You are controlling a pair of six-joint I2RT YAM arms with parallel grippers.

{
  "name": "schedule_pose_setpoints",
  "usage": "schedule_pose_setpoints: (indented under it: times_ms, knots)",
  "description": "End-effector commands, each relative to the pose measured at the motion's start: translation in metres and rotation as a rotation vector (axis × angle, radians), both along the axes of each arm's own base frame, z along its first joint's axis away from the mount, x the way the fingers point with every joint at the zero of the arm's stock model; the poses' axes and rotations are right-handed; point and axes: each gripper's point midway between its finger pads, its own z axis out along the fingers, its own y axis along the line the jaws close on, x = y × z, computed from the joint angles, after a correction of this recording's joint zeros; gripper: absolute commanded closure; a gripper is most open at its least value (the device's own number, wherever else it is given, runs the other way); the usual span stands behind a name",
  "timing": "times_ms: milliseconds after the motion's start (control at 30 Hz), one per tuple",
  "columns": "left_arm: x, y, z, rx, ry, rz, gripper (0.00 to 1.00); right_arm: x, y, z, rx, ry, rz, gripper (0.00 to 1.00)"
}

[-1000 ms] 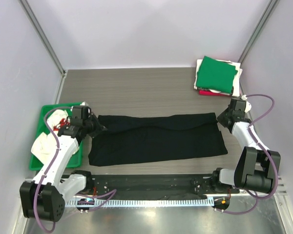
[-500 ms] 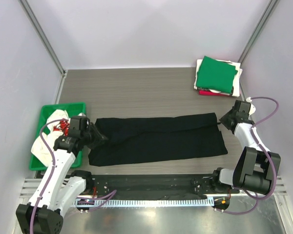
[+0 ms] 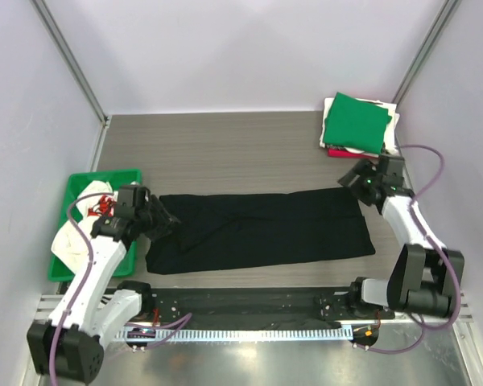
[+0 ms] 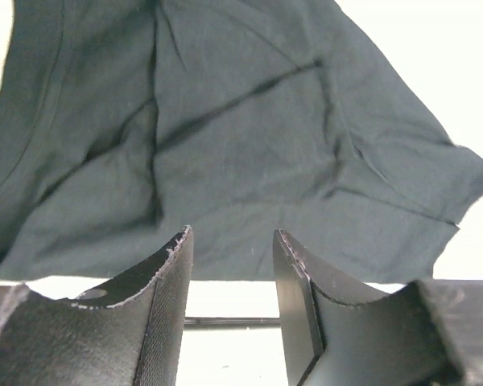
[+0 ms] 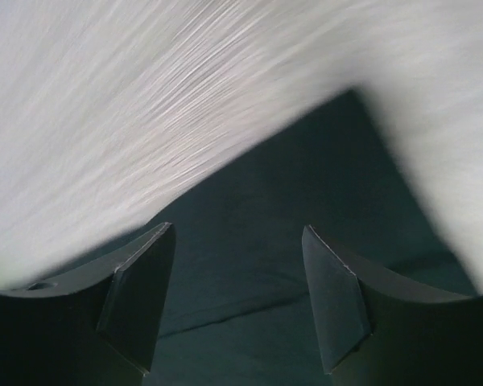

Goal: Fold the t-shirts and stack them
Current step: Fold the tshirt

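Spread t-shirt [image 3: 258,229] centre, tray [image 3: 113,173] left — folded stack [image 3: 356,125] far right

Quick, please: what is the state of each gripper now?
Left gripper: open, empty, facing the large black cloth t-shirt.
Right gripper: open, empty.

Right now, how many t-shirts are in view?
4: black t-shirt spread at table centre; green t-shirt, white t-shirt and red t-shirt stacked far right. The crumpled cloth in the green tray may hide more.
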Motion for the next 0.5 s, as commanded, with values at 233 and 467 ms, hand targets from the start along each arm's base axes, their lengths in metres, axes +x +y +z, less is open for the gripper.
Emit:
schedule_pose_setpoints:
  times_ms: [233,467]
  knots:
    - [0.077,-0.025,-0.065,0.091,0.090,-0.089,0.58,0.000,0.060,-0.067,0.034,0.195,0.211,0.31]
    - [0.106,-0.020,-0.104,0.165,0.176,-0.076,0.61,-0.042,0.067,-0.096,0.031,0.332,0.189,0.31]
